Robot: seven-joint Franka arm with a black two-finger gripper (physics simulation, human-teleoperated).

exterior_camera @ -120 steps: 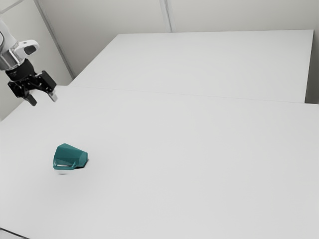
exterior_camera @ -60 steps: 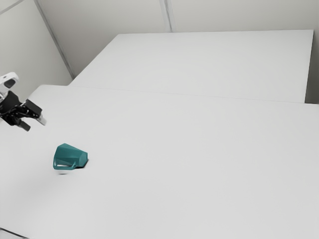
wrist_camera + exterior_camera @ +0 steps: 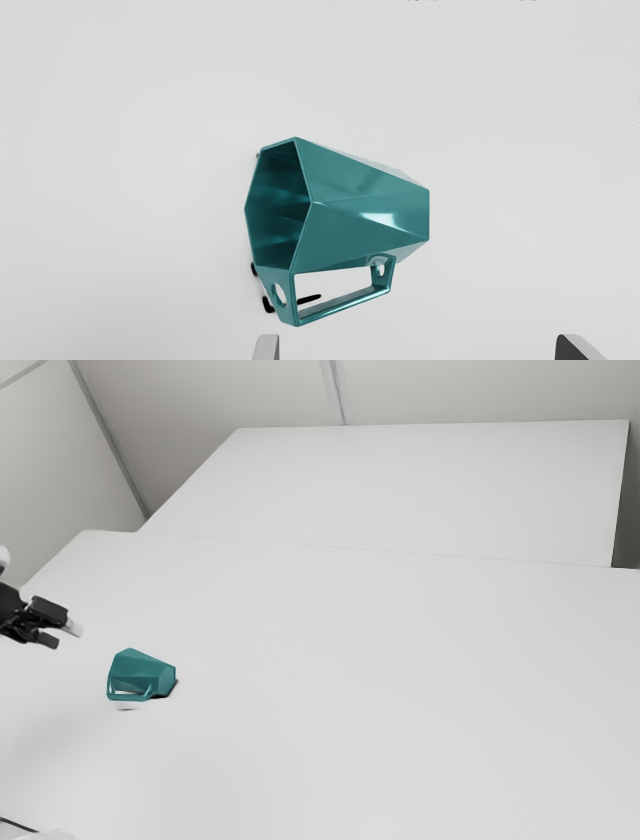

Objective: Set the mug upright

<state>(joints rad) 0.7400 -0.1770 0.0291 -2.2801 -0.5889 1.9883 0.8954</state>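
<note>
in the exterior view, the teal mug [image 3: 142, 674] lies on its side on the white counter [image 3: 350, 660], its wide mouth end turned toward the exterior view's left and its narrow base toward the exterior view's right. its handle runs along the side of the mug that faces the camera, with a small dark shadow just below it. the arm's black jaws stand open off the mug's mouth end, toward the exterior view's left and somewhat higher in the picture than the mug, apart from it. behind the mug, a thin seam [image 3: 380, 551] crosses the white surface, and farther behind the mug rises a pale wall [image 3: 200, 400]. in the wrist view, the jaws are spread wide, with the pale tip of one finger [image 3: 267, 347] well apart from the other. the mug lies out ahead of them, clear of both, and its dark hollow inside shows through the angular mouth. its faceted body narrows from there to the base, and a bright glint sits on one facet. the squared handle [image 3: 345, 306] is on the side of the mug nearest the jaws, with black shadow patches by its mouth-end corner.
</note>
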